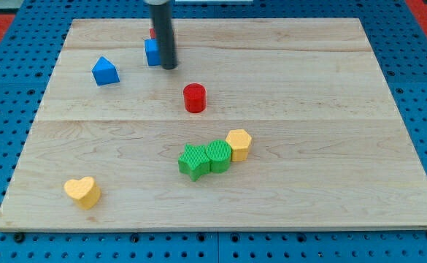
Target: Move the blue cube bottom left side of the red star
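Near the board's (388, 146) top edge, my tip (169, 67) touches the blue cube's (152, 52) right; no pincer shows.

My tip (169, 67) down, rod upright.

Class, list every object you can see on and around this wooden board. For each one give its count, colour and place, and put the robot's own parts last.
Wooden board: one, pale wood, fills the view.
Blue pegboard surface: one, blue, around the board.
Blue cube: one, top centre-left, partly behind the rod.
Red block: one, barely visible above the cube, shape unclear.
Blue house-shaped block: one, upper left.
Red cylinder: one, centre.
Green star block: one, below centre.
Green cylinder: one, touching the star's right.
Yellow hexagonal block: one, touching the green cylinder's right.
Yellow heart block: one, lower left.
My tip: one, dark rod, at the cube's right edge.
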`<act>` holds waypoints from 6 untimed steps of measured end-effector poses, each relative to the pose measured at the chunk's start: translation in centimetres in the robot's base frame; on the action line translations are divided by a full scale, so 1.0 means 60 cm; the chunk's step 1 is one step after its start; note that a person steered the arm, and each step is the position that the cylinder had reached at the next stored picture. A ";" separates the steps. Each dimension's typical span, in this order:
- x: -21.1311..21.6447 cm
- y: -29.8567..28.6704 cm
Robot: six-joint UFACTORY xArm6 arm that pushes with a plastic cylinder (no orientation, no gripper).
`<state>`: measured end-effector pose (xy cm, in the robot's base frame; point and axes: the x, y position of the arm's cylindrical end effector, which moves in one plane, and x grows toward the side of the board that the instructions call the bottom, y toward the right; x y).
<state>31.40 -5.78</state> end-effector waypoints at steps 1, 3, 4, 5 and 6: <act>-0.044 -0.008; -0.044 -0.062; -0.044 -0.109; -0.047 -0.105; -0.051 0.036</act>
